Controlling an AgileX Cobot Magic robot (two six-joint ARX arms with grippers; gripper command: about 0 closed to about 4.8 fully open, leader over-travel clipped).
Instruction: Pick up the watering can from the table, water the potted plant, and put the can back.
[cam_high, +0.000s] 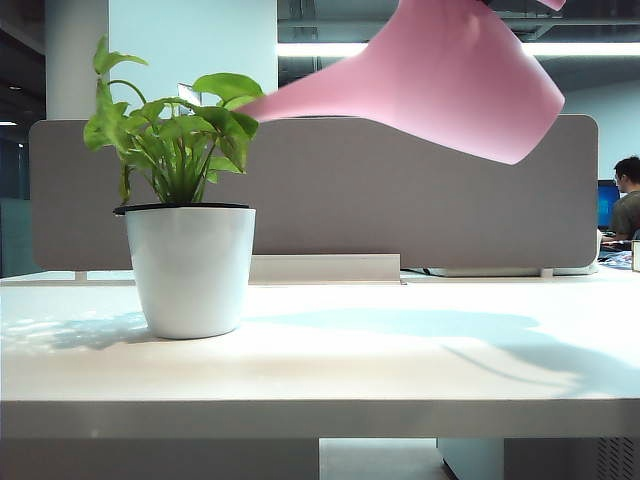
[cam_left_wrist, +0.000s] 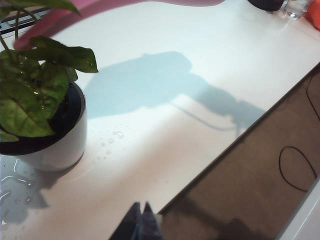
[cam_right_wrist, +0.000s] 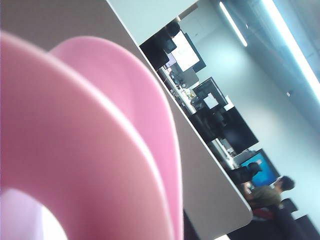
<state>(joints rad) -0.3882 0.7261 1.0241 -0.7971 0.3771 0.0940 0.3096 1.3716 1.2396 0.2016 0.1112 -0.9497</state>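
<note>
The left gripper's (cam_left_wrist: 141, 220) fingers (cam_left_wrist: 149, 223) were pressed together, hovering over the table (cam_high: 400, 350) edge, well clear of the plant (cam_high: 185, 225). The right gripper's fingers were holding the watering can. The can (cam_high: 450, 75) hung tilted in the air, spout reaching over the plant's leaves.

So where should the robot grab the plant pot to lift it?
Probably the white pot by its wall, just under the black rim, coming from the side. Leaves crowd the top, and the pot widens upward, so it shouldn't slip down. The left gripper, shut, hangs over the table edge; the right gripper is holding the watering can.
</note>
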